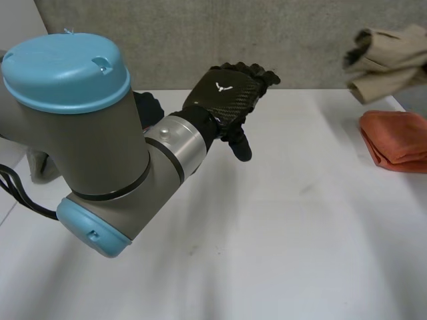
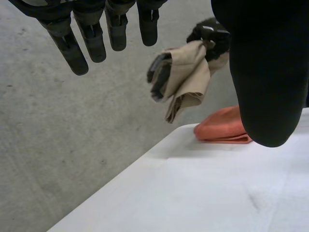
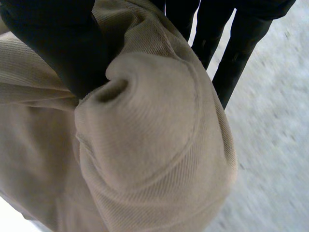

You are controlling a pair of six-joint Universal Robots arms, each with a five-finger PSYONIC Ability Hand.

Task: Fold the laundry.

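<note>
Cloth (image 3: 154,159), beige and ribbed, hangs folded, clamped by the right hand (image 3: 63,43); left hand (image 1: 227,97) hovers with fingers straight above the bench (image 1: 280,233).

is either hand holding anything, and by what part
The right hand grips the beige cloth by a bunched fold at its top. The left hand holds nothing.

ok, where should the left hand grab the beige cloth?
Nowhere: the beige cloth is already folded, and the right hand carries it alone. The right hand bunches its top in the air near the orange cloth. The left hand is open.
</note>
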